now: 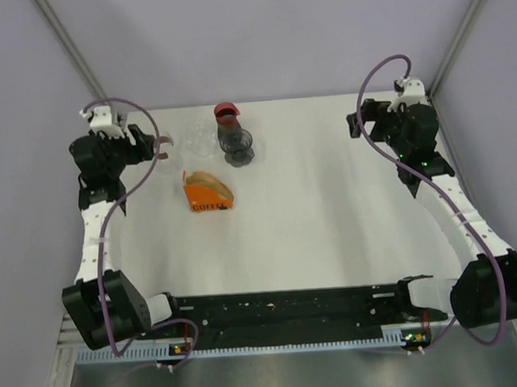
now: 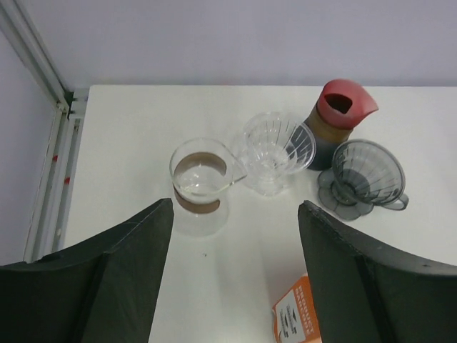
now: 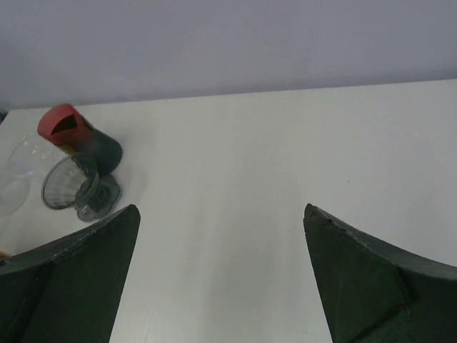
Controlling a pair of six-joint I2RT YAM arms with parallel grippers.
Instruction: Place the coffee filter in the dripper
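Observation:
An orange filter box (image 1: 208, 195) holding tan paper filters lies on the white table left of centre; its corner shows in the left wrist view (image 2: 299, 314). A smoky grey dripper (image 1: 237, 147) stands just behind it, also seen in the left wrist view (image 2: 366, 179) and the right wrist view (image 3: 76, 188). A clear glass dripper (image 2: 278, 153) stands to its left. My left gripper (image 1: 163, 148) (image 2: 235, 218) is open and empty, above the table near the glassware. My right gripper (image 1: 356, 123) (image 3: 221, 218) is open and empty at the far right.
A dark jug with a red lid (image 1: 227, 116) (image 2: 340, 114) (image 3: 77, 134) stands behind the grey dripper. A clear glass carafe with a brown band (image 2: 201, 176) stands left of the clear dripper. Pale lavender walls close the back and sides.

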